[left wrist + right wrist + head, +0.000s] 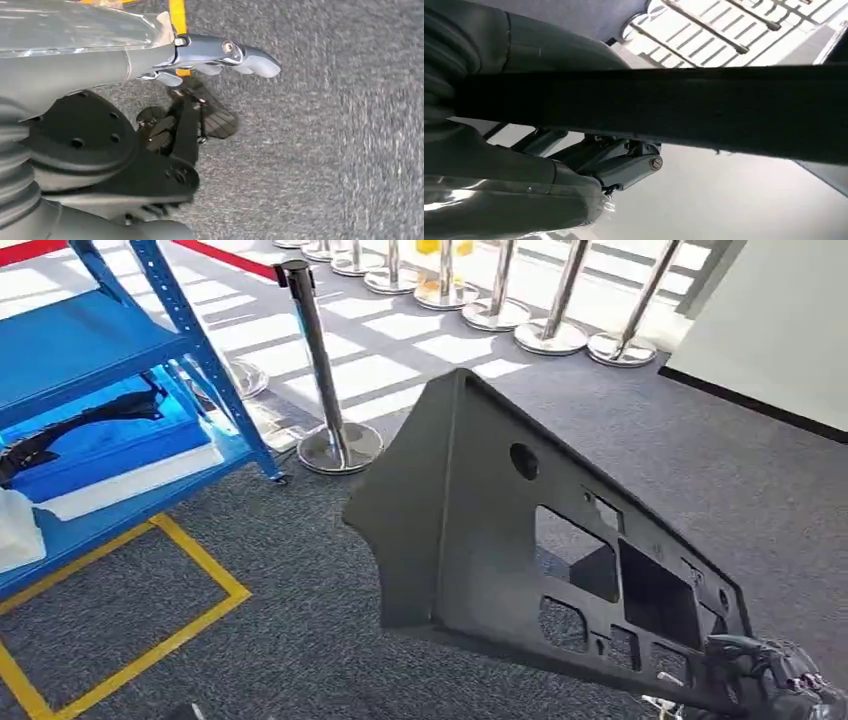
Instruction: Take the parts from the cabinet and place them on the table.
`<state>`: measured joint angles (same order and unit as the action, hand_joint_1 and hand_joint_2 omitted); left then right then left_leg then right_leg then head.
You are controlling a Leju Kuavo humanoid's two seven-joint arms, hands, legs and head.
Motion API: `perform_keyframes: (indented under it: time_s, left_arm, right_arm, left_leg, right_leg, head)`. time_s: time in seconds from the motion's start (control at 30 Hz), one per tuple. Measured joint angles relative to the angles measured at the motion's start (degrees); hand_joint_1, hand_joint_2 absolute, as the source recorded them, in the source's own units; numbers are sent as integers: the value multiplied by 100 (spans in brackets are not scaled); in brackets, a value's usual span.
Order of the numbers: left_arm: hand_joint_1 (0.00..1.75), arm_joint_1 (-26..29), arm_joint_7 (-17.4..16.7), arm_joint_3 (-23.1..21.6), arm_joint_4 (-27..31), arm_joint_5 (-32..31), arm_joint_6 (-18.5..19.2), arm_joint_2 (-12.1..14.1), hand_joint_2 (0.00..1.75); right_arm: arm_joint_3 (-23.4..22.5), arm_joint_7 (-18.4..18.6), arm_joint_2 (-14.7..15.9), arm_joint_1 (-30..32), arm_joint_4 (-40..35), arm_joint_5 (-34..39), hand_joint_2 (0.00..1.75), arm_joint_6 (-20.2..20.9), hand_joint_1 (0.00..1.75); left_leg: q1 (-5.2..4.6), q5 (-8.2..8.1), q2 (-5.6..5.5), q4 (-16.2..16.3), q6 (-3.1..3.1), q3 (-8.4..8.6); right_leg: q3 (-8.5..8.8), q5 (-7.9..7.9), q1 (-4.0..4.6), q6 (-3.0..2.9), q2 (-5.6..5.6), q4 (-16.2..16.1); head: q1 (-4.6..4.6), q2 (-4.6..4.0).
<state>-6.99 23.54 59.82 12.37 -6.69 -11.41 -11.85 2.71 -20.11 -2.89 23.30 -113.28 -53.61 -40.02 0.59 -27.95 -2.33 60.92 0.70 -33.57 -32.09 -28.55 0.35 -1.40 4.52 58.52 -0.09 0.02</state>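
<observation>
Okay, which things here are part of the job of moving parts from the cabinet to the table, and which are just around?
Part of the job:
- dark panel with cutouts, held by the right robot hand
- blue cabinet
- black part lying on its shelf

Just around:
- stanchion posts
- yellow floor tape
- white pads on the shelf
- left robot hand, hanging over the carpet

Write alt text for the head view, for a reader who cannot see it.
The robot's right hand, low at the right, grips one end of a large dark panel with cut-out holes, held over grey carpet. To the left stands a blue shelf rack with another black part on it; chrome barrier posts line the background.
</observation>
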Motion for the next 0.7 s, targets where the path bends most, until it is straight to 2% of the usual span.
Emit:
perform_keyframes:
  time_s: [0.03,0.07,0.13,0.17,0.2,0.23,0.3,0.33,0.37,0.4,0.47,0.5,0.53,0.57,0.63,0.67,0.7]
  left_arm:
    - [0,-2,0,0,0,-2,0,2,175]
    - [0,-6,2,0,0,0,0,2,175]
    - [0,-16,4,0,0,5,0,0,175]
    - [0,-19,4,0,0,4,0,-15,175]
    - [0,-20,11,0,0,4,0,-15,175]
    - [0,-17,9,0,0,4,2,-15,175]
    - [0,-9,11,0,0,0,2,-15,175]
    - [0,-9,9,0,0,0,2,-15,175]
    - [0,-9,4,0,0,2,2,-13,175]
    - [0,-11,7,0,0,0,2,-15,175]
    - [0,-12,7,0,0,0,15,-15,175]
    - [0,-11,7,0,0,0,20,-15,175]
    - [0,-10,13,0,0,0,26,-15,175]
    - [0,-9,13,0,0,0,28,-13,175]
    - [0,-15,17,0,0,0,33,-15,175]
    - [0,-17,17,0,0,2,35,-18,175]
    - [0,-16,22,0,0,2,42,-15,175]
  right_arm:
    - [0,2,0,-8,0,9,175,0,175]
    - [0,2,0,-1,0,11,175,0,175]
    - [-2,2,0,14,0,17,175,0,175]
    - [-4,2,0,12,-4,17,175,0,175]
    - [-7,2,0,19,-4,17,175,-2,175]
    - [-7,2,0,-4,-4,15,175,-2,175]
    - [-2,0,0,-6,-4,11,175,0,175]
    - [-2,0,0,2,0,11,175,0,175]
    - [-2,2,0,11,0,11,175,0,175]
    - [-4,2,0,13,0,11,175,0,175]
    - [-9,2,2,13,0,11,175,0,175]
    - [-9,2,2,10,-2,9,175,0,175]
    - [-9,2,2,-8,0,9,175,0,175]
    - [-9,0,2,-1,-9,2,175,0,175]
    - [-15,2,4,17,-9,4,175,0,175]
    - [-24,4,4,11,-11,4,175,0,175]
    - [-24,2,4,18,-17,2,175,-2,175]
  left_leg:
    - [19,-38,-61,-114,-2,63]
    - [-5,-78,-46,-148,-14,78]
    - [-29,-75,4,-167,4,86]
    - [15,-49,55,-226,45,110]
    - [17,-44,106,-248,72,140]
    - [18,-54,157,-252,97,149]
    - [8,-73,279,-252,117,154]
    - [8,-80,333,-251,114,155]
    - [11,-88,382,-250,105,161]
    - [15,-100,426,-250,90,172]
    - [31,-140,512,-250,51,229]
    - [29,-165,546,-250,18,262]
    - [-12,-190,572,-236,-21,263]
    - [-6,-195,593,-238,-47,267]
    - [20,-206,681,-265,-103,306]
    - [36,-226,712,-274,-160,330]
    - [58,-311,569,-215,-184,325]
  right_leg:
    - [-13,-15,30,26,57,36]
    - [-47,4,1,62,91,28]
    - [-53,9,-30,126,164,1]
    - [-48,-26,-16,155,156,20]
    - [-75,-119,-5,179,-91,129]
    - [-212,-309,-11,212,-251,427]
    - [-668,-732,-66,274,-363,1349]
    - [-848,-829,-85,302,-374,1699]
    - [-915,-790,-103,321,-384,1796]
    - [-837,-619,-122,347,-400,1608]
    - [-337,-65,-140,365,-507,584]
    - [-105,81,-136,359,-699,90]
    - [-67,5,-64,334,-758,25]
    - [-82,12,-63,259,-687,34]
    - [-103,-4,-32,193,-599,42]
    - [-83,20,-43,132,-548,-1]
    - [-49,43,-70,94,-514,-33]
  head:
    - [11,0]
    - [0,0]
    - [0,0]
    - [2,0]
    - [13,0]
    - [17,0]
    - [15,0]
    - [15,0]
    - [15,0]
    - [15,0]
    - [15,0]
    - [17,0]
    - [20,0]
    - [-2,0]
    - [4,0]
    - [4,0]
    - [2,0]
